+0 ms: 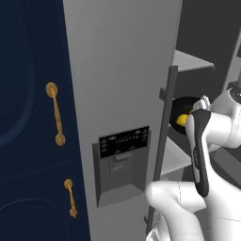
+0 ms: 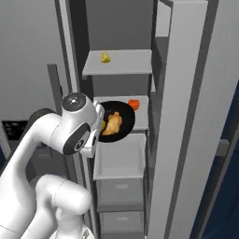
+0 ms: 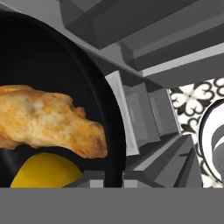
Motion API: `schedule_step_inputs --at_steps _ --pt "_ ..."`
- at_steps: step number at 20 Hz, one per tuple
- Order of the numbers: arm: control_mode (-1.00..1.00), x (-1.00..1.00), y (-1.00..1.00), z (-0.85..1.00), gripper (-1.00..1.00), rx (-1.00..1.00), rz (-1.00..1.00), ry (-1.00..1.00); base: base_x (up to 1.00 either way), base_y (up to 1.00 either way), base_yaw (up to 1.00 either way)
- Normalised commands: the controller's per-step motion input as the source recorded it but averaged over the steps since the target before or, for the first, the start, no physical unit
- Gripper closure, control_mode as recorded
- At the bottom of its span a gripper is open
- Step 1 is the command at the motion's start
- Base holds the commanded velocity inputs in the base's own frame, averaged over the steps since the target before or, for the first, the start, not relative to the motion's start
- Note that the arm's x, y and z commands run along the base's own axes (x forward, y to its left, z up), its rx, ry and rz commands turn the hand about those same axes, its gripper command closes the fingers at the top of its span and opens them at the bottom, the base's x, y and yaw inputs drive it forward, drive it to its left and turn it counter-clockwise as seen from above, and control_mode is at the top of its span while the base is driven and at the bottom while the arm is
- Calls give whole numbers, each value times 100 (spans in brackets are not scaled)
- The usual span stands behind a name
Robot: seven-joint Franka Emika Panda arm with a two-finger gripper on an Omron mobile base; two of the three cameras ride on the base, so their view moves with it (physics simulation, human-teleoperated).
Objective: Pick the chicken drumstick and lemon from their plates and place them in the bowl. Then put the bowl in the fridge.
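Bowl (image 2: 116,122) loading looks finished: the black dish carries both the chicken drumstick (image 2: 112,125) and the lemon (image 3: 46,171), the golden-brown meat lying across its middle and the yellow fruit tucked against the rim on the gripper's side. What remains, as I judge it, is the last stretch of the fridge step. The fridge (image 1: 122,94) stands open, and the bowl is held out in front of its interior, at the front edge of the middle shelf (image 2: 140,116) and above the pale drawer (image 2: 119,161) below; whether its base already touches that shelf I cannot tell. The gripper (image 2: 99,125) is clenched on the bowl's near rim, its jaws pinched almost together on the thin wall, with the white wrist just beside the dish. So the picks are done and the carry appears nearly done; setting the bowl fully onto a shelf, letting go and drawing the arm out are still to come. Other contents of the fridge: a small yellow wedge (image 2: 106,57) sits near the left edge of the upper shelf, and a small red-orange item (image 2: 134,104) rests toward the back of the middle shelf, just beyond the bowl.
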Motion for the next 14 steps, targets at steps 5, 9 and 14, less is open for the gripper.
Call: schedule_step_inputs --at_steps 5,9,14 --pt "100 0 0 0 100 0 0 0 0 -27 20" --pt "100 0 0 0 100 0 0 0 -1 -57 22" --pt "100 0 0 0 100 0 0 0 -5 -18 15"
